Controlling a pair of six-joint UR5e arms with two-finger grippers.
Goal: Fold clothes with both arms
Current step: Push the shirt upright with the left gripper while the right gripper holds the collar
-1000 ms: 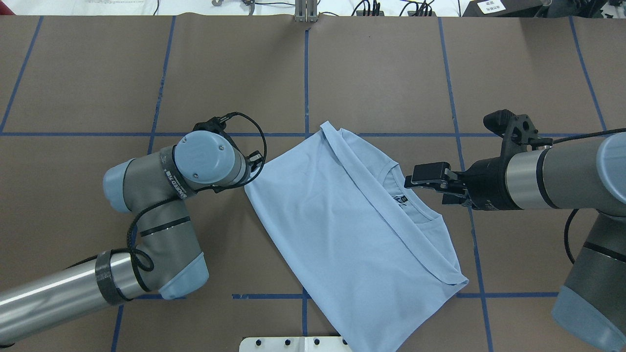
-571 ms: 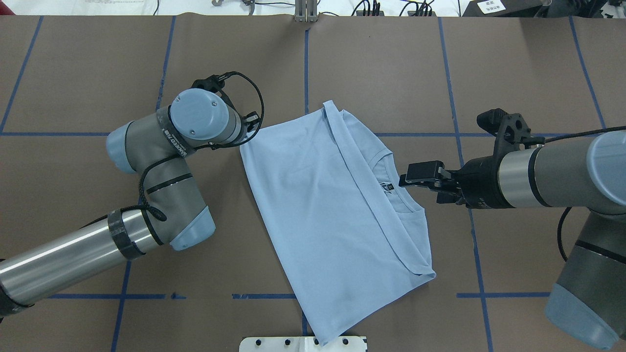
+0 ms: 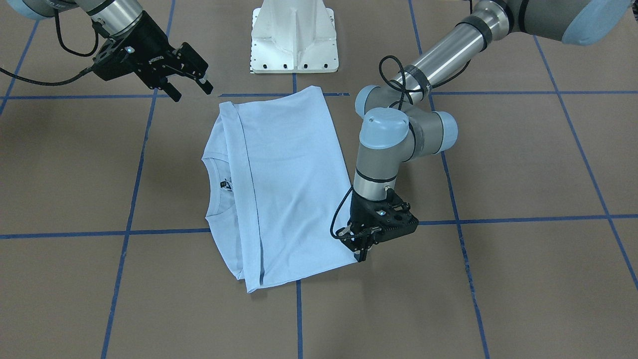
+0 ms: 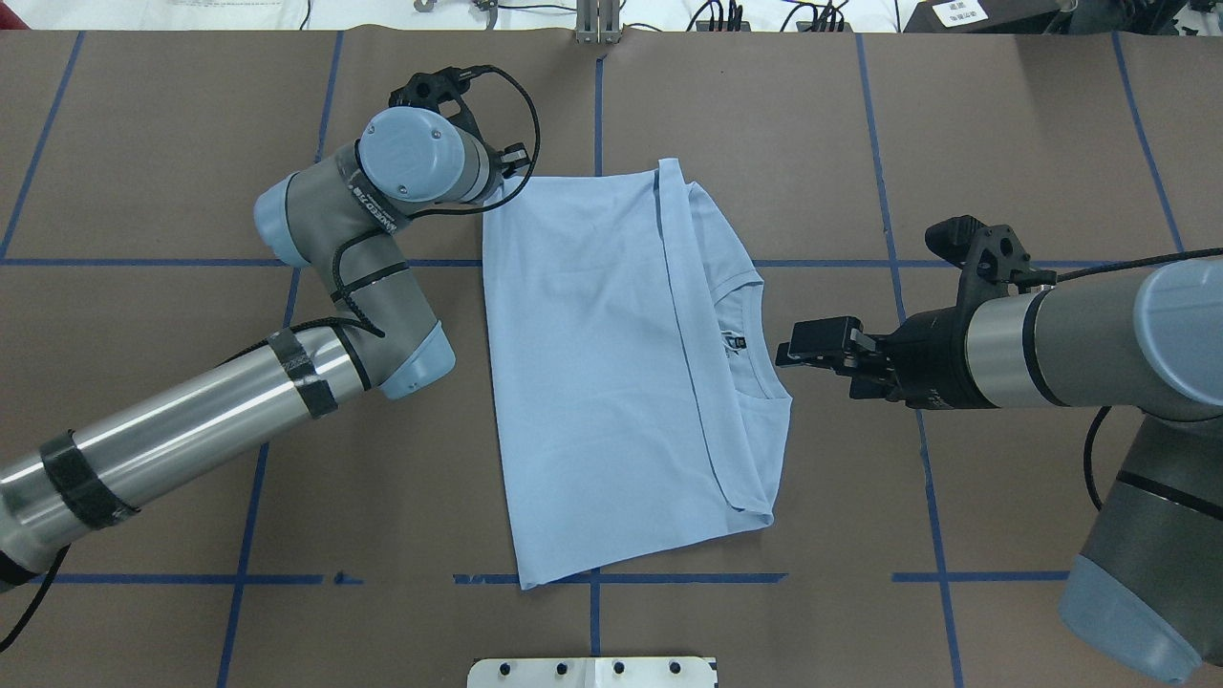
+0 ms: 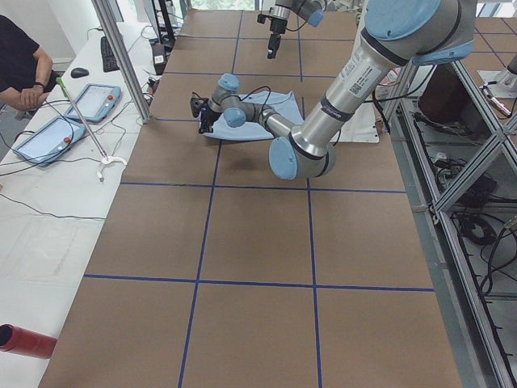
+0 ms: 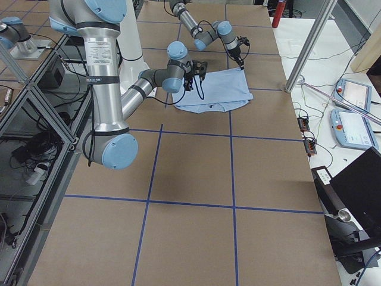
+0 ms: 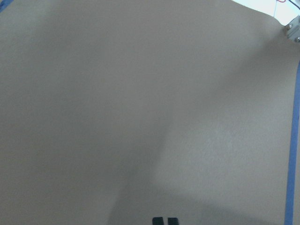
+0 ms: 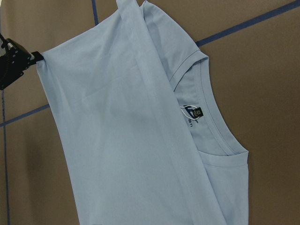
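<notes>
Slippage is the main risk. The left gripper holds the shirt by one corner only, at the lower right of the front view, with its jaws pinched narrow on that bit of cloth. A pull or lift from there would likely drag the layers askew or undo the long fold, since nothing pins the other side. The shirt lies flat at mid-frame on the desk, folded lengthwise, its collar towards the right in the overhead view. The left arm bends so its wrist points down at a slant at the corner. The right gripper hangs clear of the cloth at the front view's upper left, jaws wide and holding nothing.
</notes>
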